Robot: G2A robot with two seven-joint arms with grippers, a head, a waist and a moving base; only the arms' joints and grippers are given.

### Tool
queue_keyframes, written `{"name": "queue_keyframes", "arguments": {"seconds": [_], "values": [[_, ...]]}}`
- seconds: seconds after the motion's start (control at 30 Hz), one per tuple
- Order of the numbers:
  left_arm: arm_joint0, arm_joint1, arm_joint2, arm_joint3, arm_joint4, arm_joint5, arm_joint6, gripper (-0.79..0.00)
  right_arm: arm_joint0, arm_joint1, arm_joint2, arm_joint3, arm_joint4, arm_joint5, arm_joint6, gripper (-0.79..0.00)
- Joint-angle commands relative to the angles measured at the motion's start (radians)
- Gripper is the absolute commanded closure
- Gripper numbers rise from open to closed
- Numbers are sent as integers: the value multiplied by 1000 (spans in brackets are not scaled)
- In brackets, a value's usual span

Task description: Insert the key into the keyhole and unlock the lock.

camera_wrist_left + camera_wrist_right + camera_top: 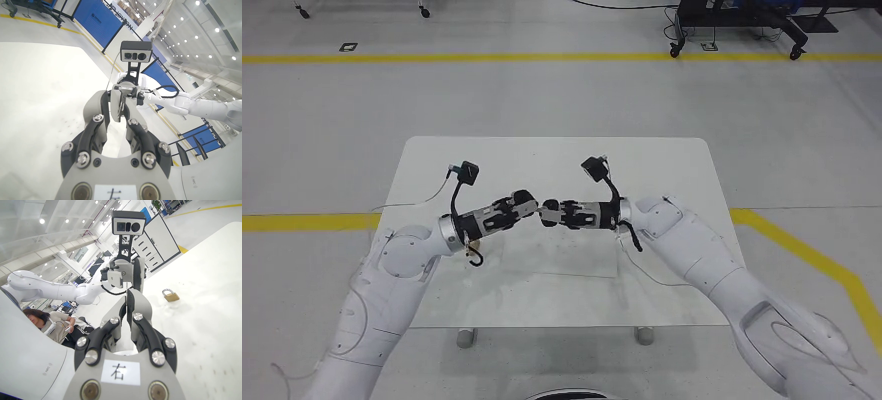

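The key (126,286) is being gripped between the closed jaws of the right gripper (127,293), with its thin metal end sticking out past the tips. The left gripper (115,101) is being held with its jaws apart, one finger on either side of the right gripper's tips and the key. Whether those fingers are touching the key cannot be told. Both grippers are being held tip to tip above the middle of the table (662,170). The lock (171,296) is lying on the tabletop to the left of them, apart from both and below the left forearm.
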Motion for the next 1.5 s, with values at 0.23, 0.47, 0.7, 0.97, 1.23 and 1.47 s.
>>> {"name": "queue_keyframes", "arguments": {"seconds": [0.23, 0.47, 0.7, 0.97, 1.23, 1.47], "values": [[113, 37, -175, -91, 263, -46, 97, -785, -13, 20, 94, 20, -3, 0, 0, 0], [421, 75, -458, -419, 784, 33, 171, -785, -13, 20, 94, 20, -3, 0, 0, 0], [521, 76, -395, -513, 1215, 148, 173, -785, -13, 20, 94, 20, -3, 0, 0, 0], [341, 63, -218, -342, 1279, 170, 118, -520, -13, 20, 94, 20, -3, 0, 0, 0], [296, 62, -179, -303, 1261, 151, 23, -351, -13, 20, 94, 20, -3, 0, 0, 0], [268, 61, -150, -273, 1270, 160, -7, -311, -13, 20, 94, 20, -3, 0, 0, 0]]}}
